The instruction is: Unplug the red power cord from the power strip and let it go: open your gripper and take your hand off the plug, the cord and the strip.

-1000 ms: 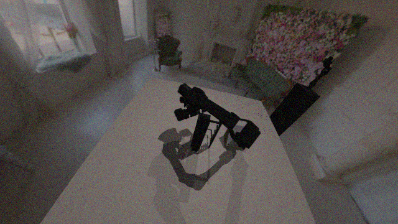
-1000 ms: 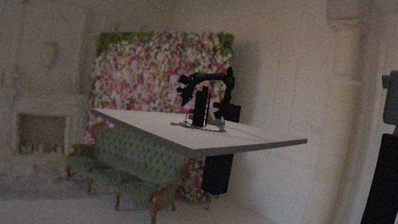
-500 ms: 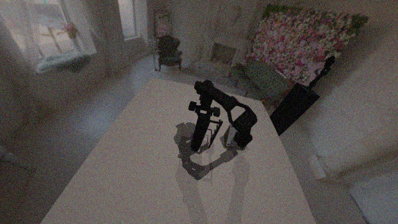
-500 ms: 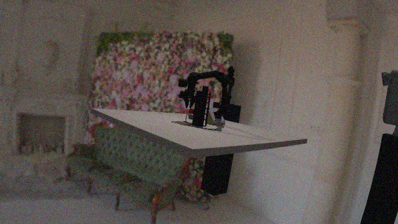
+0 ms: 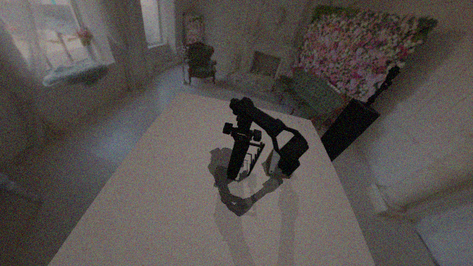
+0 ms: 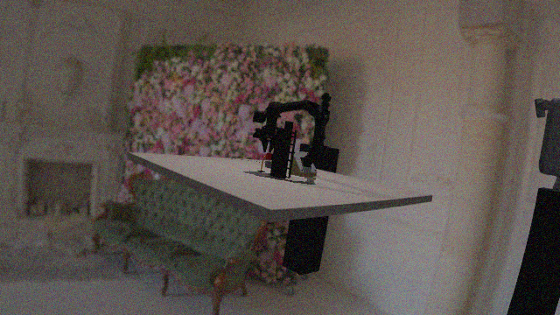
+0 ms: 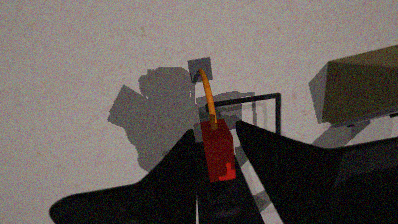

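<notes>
The power strip point(image 5: 237, 159) point(image 6: 279, 153) point(image 7: 217, 202) stands upright as a tall black block on the table. The red plug point(image 6: 267, 156) point(image 7: 216, 150) is at the strip; whether it is fully seated cannot be told. Its orange cord point(image 6: 262, 164) point(image 7: 208, 92) runs down to a small grey block point(image 7: 206, 61) on the table. My gripper point(image 6: 265, 149) point(image 7: 214, 130) is partly open and points down just above the plug. In the wrist view the plug lies between the two fingers' outlines, with gaps beside it; nothing is gripped. In the top view the fingertips are hidden.
A thin black frame with rungs point(image 5: 256, 159) point(image 6: 292, 144) point(image 7: 278, 112) stands beside the strip. An olive and grey box point(image 7: 357, 87) is at the right in the wrist view, near the arm's base. The arm arches over the table point(image 5: 155, 207) point(image 6: 245, 184) and casts dark shadows.
</notes>
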Robot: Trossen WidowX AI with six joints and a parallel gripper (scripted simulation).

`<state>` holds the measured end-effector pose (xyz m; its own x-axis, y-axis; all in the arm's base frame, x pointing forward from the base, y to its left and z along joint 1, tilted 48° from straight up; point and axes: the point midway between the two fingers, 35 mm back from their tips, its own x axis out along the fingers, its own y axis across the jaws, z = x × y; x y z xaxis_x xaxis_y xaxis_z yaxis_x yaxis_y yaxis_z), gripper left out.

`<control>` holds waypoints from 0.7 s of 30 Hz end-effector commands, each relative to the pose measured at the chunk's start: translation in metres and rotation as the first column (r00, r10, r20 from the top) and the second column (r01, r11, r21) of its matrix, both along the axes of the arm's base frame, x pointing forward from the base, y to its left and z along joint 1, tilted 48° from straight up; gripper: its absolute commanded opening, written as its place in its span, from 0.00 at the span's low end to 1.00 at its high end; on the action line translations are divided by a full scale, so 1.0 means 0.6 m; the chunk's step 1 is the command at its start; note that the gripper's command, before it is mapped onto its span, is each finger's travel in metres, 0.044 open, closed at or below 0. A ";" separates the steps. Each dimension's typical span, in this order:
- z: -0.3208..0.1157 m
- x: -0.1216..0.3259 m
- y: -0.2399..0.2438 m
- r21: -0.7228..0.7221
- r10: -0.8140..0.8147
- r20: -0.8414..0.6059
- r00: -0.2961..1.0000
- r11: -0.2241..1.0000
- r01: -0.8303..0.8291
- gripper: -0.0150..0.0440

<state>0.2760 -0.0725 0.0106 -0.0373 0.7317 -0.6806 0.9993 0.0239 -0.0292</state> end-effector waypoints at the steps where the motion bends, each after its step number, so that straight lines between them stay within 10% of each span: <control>1: 0.008 -0.001 0.011 0.006 -0.001 -0.007 1.000 1.000 0.001 0.53; 21: 0.013 -0.003 0.038 0.008 -0.001 -0.008 1.000 1.000 0.001 0.53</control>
